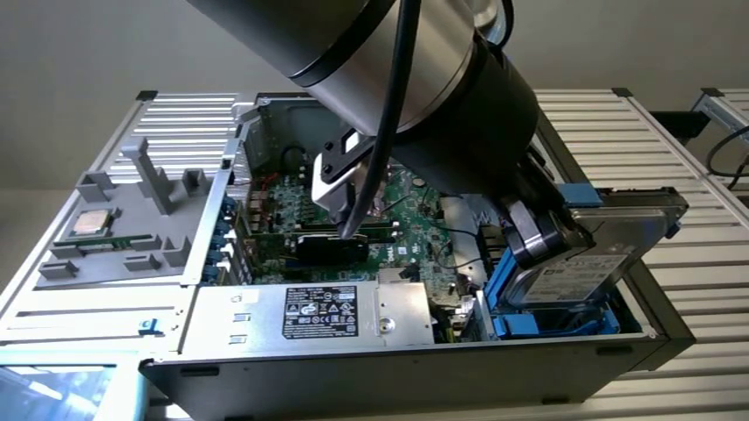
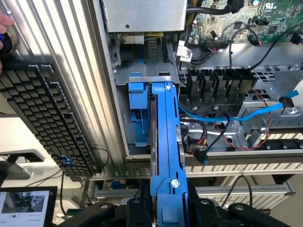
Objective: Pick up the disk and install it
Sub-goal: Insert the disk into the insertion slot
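The flat silver-metal disk (image 1: pixel 602 250), with a white printed label and a blue plastic carrier frame, hangs tilted over the exterior view's right end of the open grey metal computer case (image 1: pixel 351 373). Its lower end is nearest the blue plastic drive bay (image 1: pixel 550 320), and whether it touches there cannot be told. The slant looks chosen so that the carrier's rails can meet the bay's guides. In the wrist view the disk (image 2: pixel 165 142) shows edge-on, its blue rail running straight from the tool (image 2: pixel 165 210) towards the bay (image 2: pixel 139 113), so the line-up seems close, though the disk is not yet seated. The tool (image 1: pixel 548 235) is closed partway onto the disk, a finger on each broad face, gripping the end away from the bay so that the leading end is free. The big silver labelled power-supply box (image 1: pixel 316 311) and green motherboard (image 1: pixel 404 210) lie beside the bay, and the case rests on a slatted aluminium table (image 1: pixel 690 272)
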`<control>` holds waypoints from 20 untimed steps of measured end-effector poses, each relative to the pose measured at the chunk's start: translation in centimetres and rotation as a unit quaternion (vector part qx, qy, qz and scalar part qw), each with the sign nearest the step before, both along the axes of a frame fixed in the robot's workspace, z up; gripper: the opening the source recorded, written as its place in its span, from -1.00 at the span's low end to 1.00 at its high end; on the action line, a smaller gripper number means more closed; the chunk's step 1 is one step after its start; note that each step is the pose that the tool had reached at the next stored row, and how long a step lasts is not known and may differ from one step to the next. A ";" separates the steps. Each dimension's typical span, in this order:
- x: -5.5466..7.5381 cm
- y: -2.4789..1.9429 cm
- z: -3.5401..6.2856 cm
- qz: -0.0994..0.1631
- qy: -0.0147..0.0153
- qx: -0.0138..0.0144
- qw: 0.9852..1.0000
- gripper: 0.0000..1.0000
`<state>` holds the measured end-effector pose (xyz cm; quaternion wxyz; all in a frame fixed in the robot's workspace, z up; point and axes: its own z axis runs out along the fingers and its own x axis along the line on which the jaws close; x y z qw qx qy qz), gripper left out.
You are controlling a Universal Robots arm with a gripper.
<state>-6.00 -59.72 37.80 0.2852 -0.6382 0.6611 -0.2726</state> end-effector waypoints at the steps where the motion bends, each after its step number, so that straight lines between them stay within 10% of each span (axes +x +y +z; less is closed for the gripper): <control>1: 0.0 0.00 -0.02 0.000 0.000 0.000 1.000 -0.24; 8: 0.0 0.03 -0.07 0.000 -0.003 0.000 1.000 -0.24; 20: -0.2 0.02 -0.38 0.000 -0.018 0.001 1.000 -0.24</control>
